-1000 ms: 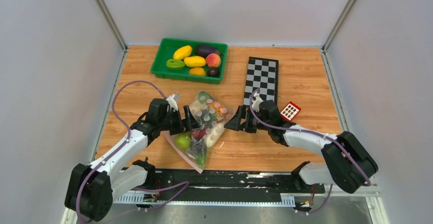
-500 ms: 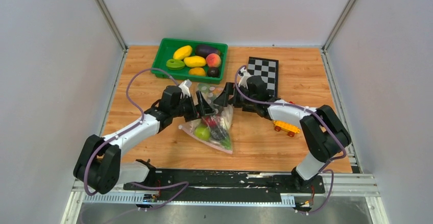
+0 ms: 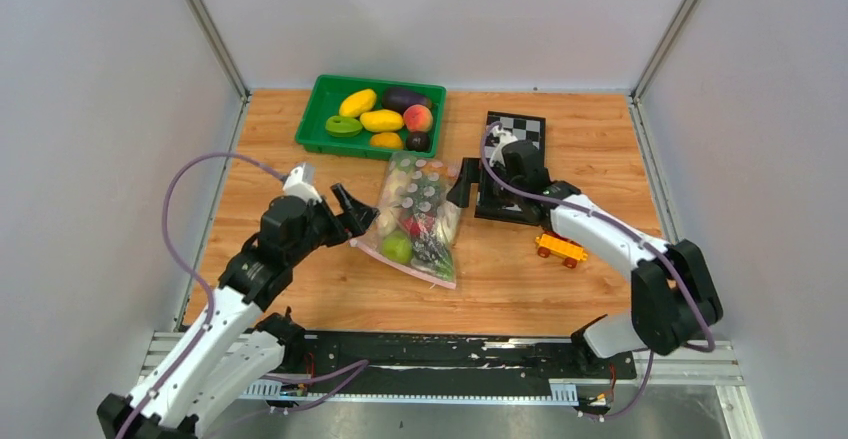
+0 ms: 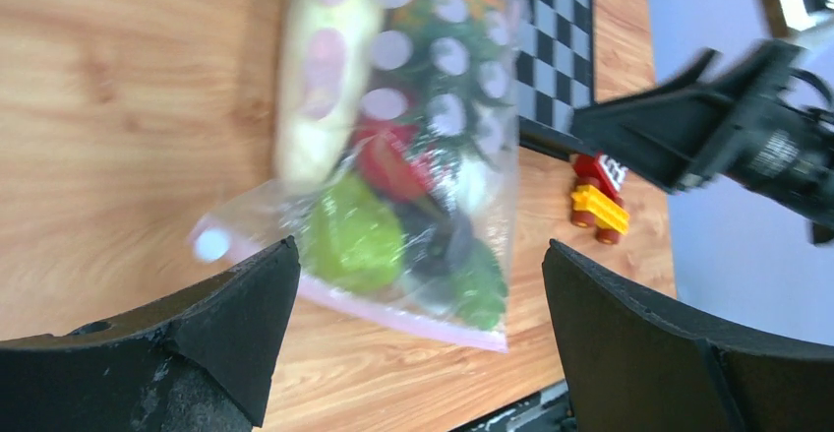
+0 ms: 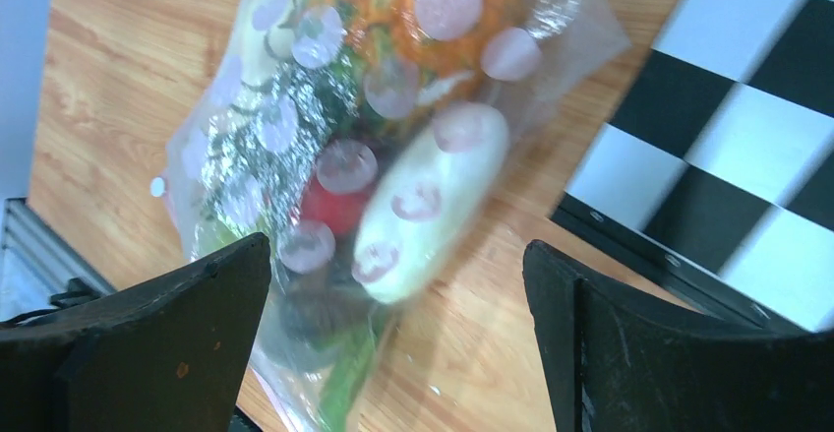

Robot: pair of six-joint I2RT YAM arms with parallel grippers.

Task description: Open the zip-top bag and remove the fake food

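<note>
My left tool (image 3: 356, 213) stands wide open and holds nothing. My right tool (image 3: 466, 191) is spread just as wide, also empty. The zip-top bag (image 3: 425, 189) lies flat on the worktop (image 3: 520, 279) between them, just right of the left tool and just left of the right. The fake food (image 3: 397, 248) sits inside, behind the pink zip strip (image 4: 393, 309) on the edge nearest my left tool.
</note>
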